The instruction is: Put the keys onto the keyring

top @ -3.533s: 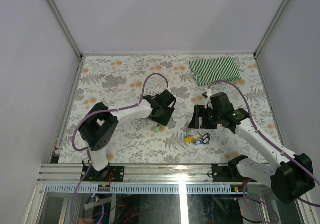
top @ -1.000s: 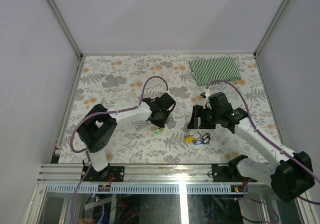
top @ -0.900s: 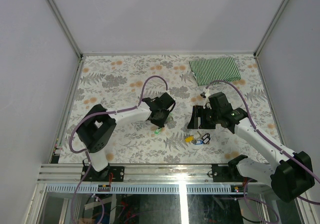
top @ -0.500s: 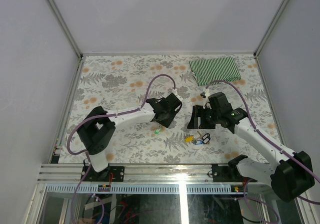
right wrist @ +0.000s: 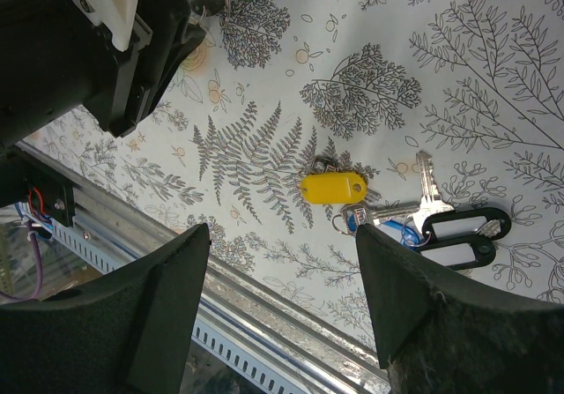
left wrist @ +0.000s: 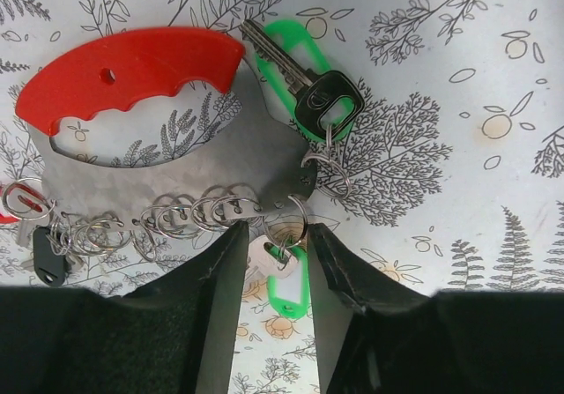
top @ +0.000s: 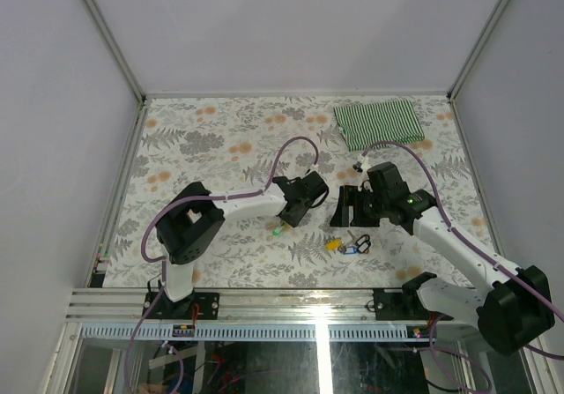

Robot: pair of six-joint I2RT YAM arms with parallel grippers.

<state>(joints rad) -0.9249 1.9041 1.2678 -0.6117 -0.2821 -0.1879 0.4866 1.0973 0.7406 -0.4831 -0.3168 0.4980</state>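
Observation:
In the left wrist view the keyring lies flat on the table: a red curved handle on a flat metal plate with rings [left wrist: 176, 213] along its edge. A black-headed key with a green tag [left wrist: 322, 103] hangs on a ring at the plate's right end. A second green-tagged key [left wrist: 286, 279] lies between the fingers of my left gripper [left wrist: 275, 228], which is closing and does not touch it. My right gripper [right wrist: 282, 233] hovers open and empty above a yellow-tagged key [right wrist: 330, 187] and a blue-tagged key [right wrist: 388, 226]. From above, my left gripper [top: 300, 207] covers the keyring.
A black loop tag with a white insert [right wrist: 458, 235] and a bare silver key [right wrist: 427, 182] lie beside the blue key. A green striped cloth [top: 381, 122] sits at the back right. The table's metal front rail [right wrist: 264, 323] runs just below the right gripper.
My left arm has reached to the right, toward the right gripper, and its jaws have narrowed and are closing over the green tag. The right arm has not moved.

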